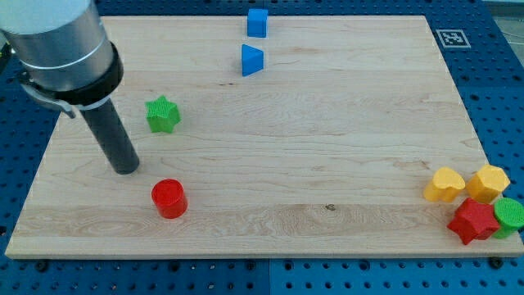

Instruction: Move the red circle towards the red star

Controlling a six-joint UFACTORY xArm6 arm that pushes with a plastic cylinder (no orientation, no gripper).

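Note:
The red circle (169, 197) lies on the wooden board (327, 147) at the lower left. The red star (473, 220) lies at the board's lower right corner, far from the circle. My tip (125, 168) rests on the board just up and left of the red circle, a small gap apart from it.
A green star (162, 114) lies above the red circle. A blue cube (257, 22) and a blue triangle (252, 61) sit near the top edge. A yellow heart (444, 184), a yellow hexagon (488, 183) and a green block (511, 215) crowd around the red star.

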